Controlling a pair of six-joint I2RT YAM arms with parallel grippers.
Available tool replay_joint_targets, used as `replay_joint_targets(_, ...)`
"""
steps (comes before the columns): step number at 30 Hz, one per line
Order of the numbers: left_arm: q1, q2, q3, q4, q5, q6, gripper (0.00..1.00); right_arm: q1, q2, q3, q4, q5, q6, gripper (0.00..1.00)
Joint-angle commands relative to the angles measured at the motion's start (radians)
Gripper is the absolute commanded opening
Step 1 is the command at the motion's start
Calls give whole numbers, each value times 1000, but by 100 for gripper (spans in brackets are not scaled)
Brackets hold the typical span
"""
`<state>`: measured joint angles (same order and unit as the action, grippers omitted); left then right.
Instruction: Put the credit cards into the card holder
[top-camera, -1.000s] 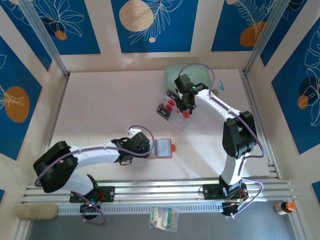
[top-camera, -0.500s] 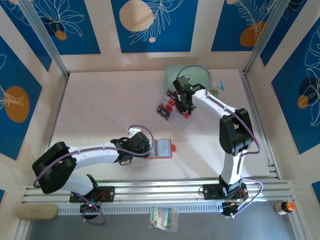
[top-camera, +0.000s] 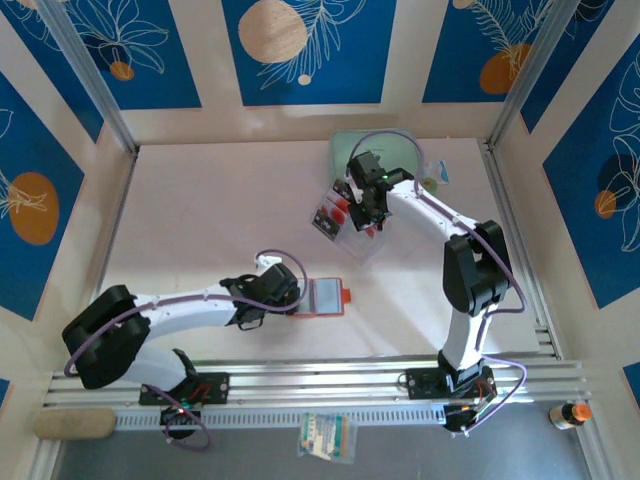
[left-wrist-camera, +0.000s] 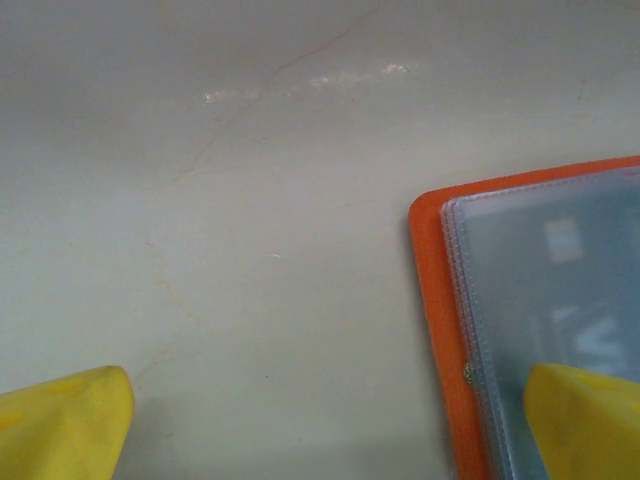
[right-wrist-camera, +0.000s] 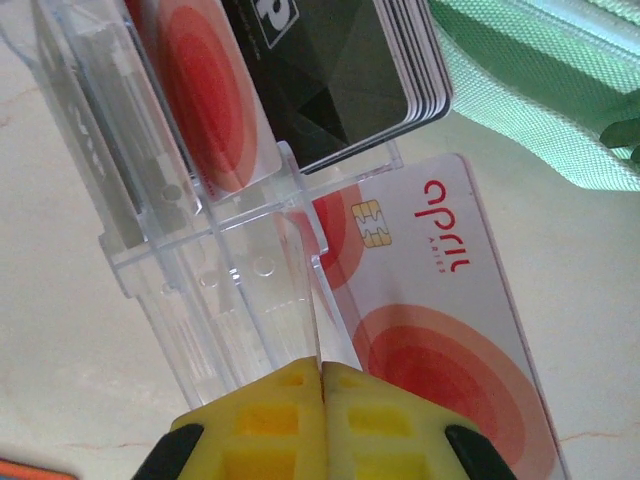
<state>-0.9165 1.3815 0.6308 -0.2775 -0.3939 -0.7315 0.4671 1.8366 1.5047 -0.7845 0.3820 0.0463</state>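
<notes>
Card holder (top-camera: 325, 297) lies open on the counter (top-camera: 220, 220), near the front edge and about centre, orange cover down, clear sleeves up. Left jaws stand wide at its left edge. On my left wrist feed one yellow fingertip (left-wrist-camera: 585, 420) sits over the sleeve and the other (left-wrist-camera: 60, 425) over bare counter.

Credit cards (right-wrist-camera: 340, 70) stand stacked on edge in the clear tray (right-wrist-camera: 190, 290), farther back and right of centre, near the mint-green case (right-wrist-camera: 540, 90) and well apart from the holder. One more card (right-wrist-camera: 440, 290), with red dots, a chip and "april" print, lies flat against the tray.

Right jaws are pressed together at the tray's near end. A thin edge runs into their seam; I can't tell whether it is tray wall or card.
</notes>
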Motion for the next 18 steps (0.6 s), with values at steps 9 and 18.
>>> replay_joint_targets(9, 8, -55, 73, -59, -12, 33, 100, 19, -182, -10, -6, -86, 27, 0)
replay_joint_targets(18, 8, -2, 105, -65, 0, 67, 100, 28, -367, -211, 166, -364, 277, 0)
